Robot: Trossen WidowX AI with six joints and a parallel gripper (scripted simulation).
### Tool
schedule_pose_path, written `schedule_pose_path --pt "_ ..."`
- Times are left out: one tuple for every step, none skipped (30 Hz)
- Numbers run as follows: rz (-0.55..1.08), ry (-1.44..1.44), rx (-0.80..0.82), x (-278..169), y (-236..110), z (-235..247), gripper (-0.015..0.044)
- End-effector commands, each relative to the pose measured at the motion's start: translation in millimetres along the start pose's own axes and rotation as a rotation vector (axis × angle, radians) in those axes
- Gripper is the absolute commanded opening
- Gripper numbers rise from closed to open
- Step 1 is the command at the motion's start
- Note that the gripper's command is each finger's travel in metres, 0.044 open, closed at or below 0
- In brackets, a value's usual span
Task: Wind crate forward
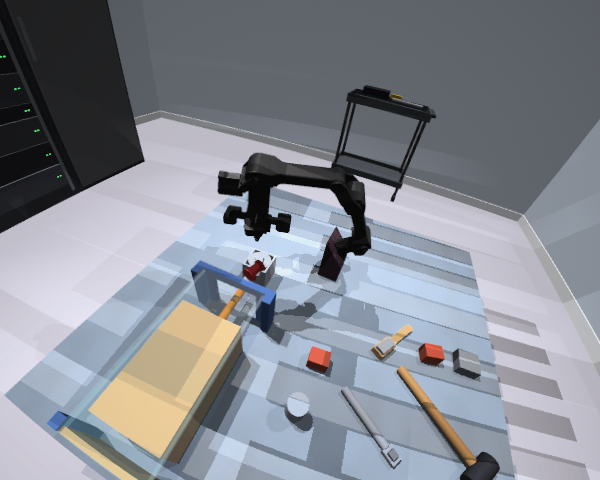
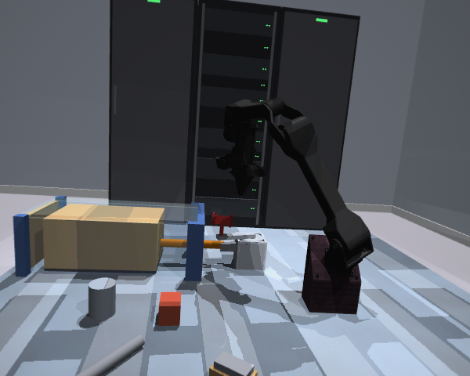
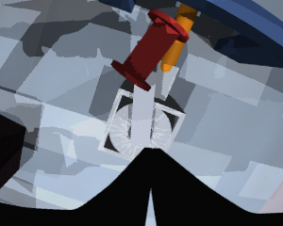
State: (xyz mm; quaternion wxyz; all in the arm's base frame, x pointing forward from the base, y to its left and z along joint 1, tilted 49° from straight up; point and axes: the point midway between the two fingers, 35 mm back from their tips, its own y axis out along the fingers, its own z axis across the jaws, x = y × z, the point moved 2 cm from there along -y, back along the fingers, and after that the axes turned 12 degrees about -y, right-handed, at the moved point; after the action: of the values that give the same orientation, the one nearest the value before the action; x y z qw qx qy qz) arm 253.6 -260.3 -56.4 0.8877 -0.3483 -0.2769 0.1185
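Note:
The tan crate (image 1: 186, 356) (image 2: 101, 244) sits flat inside the clear-panelled cubby. A gap shows between its front and the blue frame (image 1: 231, 279) (image 2: 194, 251) (image 3: 259, 25) at the mouth. An orange strap (image 1: 232, 302) (image 2: 173, 243) (image 3: 177, 46) runs from the crate through the frame towards the winch (image 1: 268, 269) (image 2: 251, 255) (image 3: 117, 133). The handle's grey arm (image 3: 142, 110) lies over the winch top, its red grip (image 1: 253, 269) (image 2: 222, 220) (image 3: 152, 51) standing up on the frame side. My gripper (image 1: 258, 238) (image 2: 240, 193) (image 3: 151, 155) is shut and empty, above the winch. The key is hidden.
A red block (image 1: 319, 359) (image 2: 169, 309) and a grey cylinder (image 1: 297, 405) (image 2: 102, 299) stand beside the cubby. A brush-like tool (image 1: 385, 347), a grey wrench-like bar (image 1: 365, 418) and a mallet (image 1: 434, 413) lie farther out. Another red block (image 1: 431, 353) and a grey block (image 1: 466, 363) are near the bench edge.

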Motion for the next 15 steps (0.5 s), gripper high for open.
schedule_pose_path --pt "0.003 0.0 0.006 -0.7 1.2 0.1 0.0" --pt "0.003 0.0 0.006 -0.7 1.2 0.1 0.0" --pt "0.003 0.0 0.006 -0.6 1.1 0.1 0.0" --pt "0.003 0.0 0.006 -0.5 0.9 0.1 0.0" --pt "0.003 0.0 0.006 -0.2 0.5 0.0 0.0" --pt "0.003 0.0 0.006 0.1 0.0 -0.1 0.0" --pt "0.003 0.0 0.006 0.1 0.0 -0.1 0.0" --pt "0.003 0.0 0.006 0.1 0.0 -0.1 0.0" --pt "0.003 0.0 0.006 0.1 0.0 -0.1 0.0" --pt "0.003 0.0 0.006 0.1 0.0 -0.1 0.0" --pt "0.003 0.0 0.006 0.1 0.0 -0.1 0.0" --pt "0.003 0.0 0.006 0.1 0.0 -0.1 0.0" --pt "0.003 0.0 0.006 0.1 0.0 -0.1 0.0" --pt "0.003 0.0 0.006 0.1 0.0 -0.1 0.0" --pt "-0.004 0.01 -0.006 1.5 -0.5 -0.6 0.0026"
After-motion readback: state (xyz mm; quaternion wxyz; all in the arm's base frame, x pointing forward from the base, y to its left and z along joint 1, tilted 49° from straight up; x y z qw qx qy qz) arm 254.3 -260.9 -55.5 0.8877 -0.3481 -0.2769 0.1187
